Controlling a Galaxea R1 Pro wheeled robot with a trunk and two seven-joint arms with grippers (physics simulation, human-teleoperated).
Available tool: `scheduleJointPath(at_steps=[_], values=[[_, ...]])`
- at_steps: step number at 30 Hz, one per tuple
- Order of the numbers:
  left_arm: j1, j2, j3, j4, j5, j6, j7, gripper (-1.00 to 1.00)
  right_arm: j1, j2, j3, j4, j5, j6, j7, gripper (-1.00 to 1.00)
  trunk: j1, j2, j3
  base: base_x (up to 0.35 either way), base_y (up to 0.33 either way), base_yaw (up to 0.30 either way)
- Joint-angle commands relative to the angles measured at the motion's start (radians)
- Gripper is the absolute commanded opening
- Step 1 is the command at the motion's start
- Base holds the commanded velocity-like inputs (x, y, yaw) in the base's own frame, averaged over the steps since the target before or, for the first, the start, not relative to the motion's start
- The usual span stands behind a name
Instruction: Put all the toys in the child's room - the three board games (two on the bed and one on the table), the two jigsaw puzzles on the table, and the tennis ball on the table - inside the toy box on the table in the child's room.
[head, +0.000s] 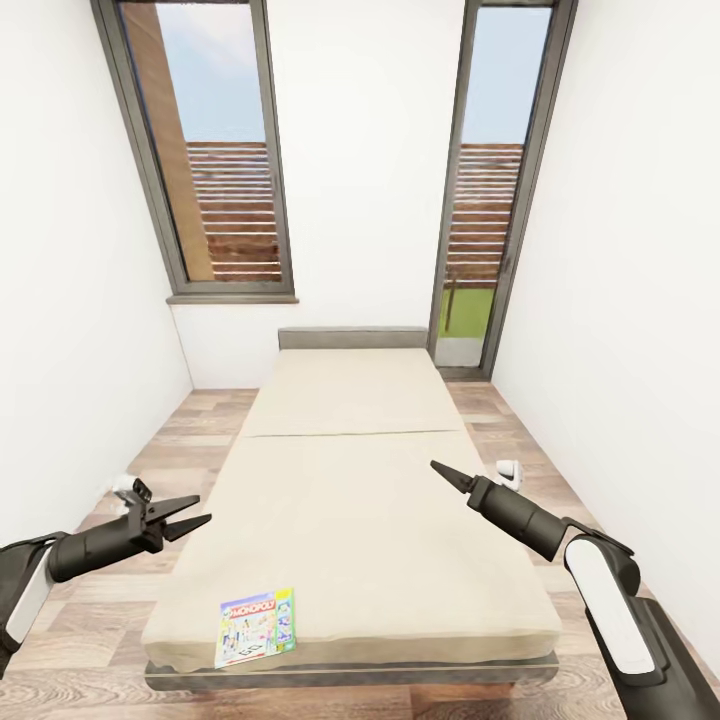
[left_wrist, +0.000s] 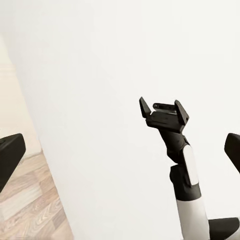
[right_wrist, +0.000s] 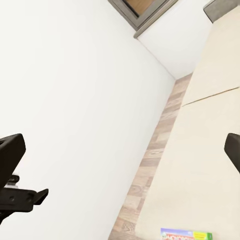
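Robot faces bed with both grippers released
From left: the left gripper (head: 190, 513) hangs released over the floor; a Monopoly board game (head: 256, 627) lies flat at the bed's (head: 400, 560) near-left corner; the right gripper (head: 447, 475) hovers released above the mattress.

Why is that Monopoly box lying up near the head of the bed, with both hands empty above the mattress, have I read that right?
Not quite. The Monopoly box lies at the near foot end of the bed, by the corner closest to the left hand, as the head view shows. The rest holds: the left hand and the right hand are both empty.
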Motion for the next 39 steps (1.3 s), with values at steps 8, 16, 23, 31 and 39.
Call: scheduleJointPath(at_steps=[8,16,23,31,39], values=[[-0.001,-0.011,-0.001,-0.001,0.007,0.015,0.077,1.0,-0.001,-0.003,-0.009,-0.013,-0.019,0.022,0.076,1.0,0.031,-0.057,-0.027,0.0,0.0,0.0],[-0.001,-0.013,-0.001,0.007,0.007,0.018,0.087,1.0,0.0,-0.001,-0.048,-0.011,-0.028,0.068,0.18,1.0,0.062,-0.113,-0.052,0.0,0.0,0.0],[-0.001,-0.014,-0.001,0.074,0.006,0.014,0.098,1.0,0.001,-0.001,-0.083,-0.004,-0.032,0.075,0.192,1.0,0.088,-0.162,-0.074,0.0,0.0,0.0],[-0.001,-0.015,-0.002,0.195,0.003,0.008,0.176,1.0,0.001,-0.001,-0.088,-0.002,-0.031,0.076,0.193,1.0,0.119,-0.218,-0.099,-0.149,0.0,0.0],[-0.001,-0.013,0.0,0.246,0.001,0.006,0.202,1.0,0.001,0.003,-0.088,-0.003,-0.024,0.072,0.19,1.0,0.15,-0.274,-0.124,-0.031,0.0,0.0]])
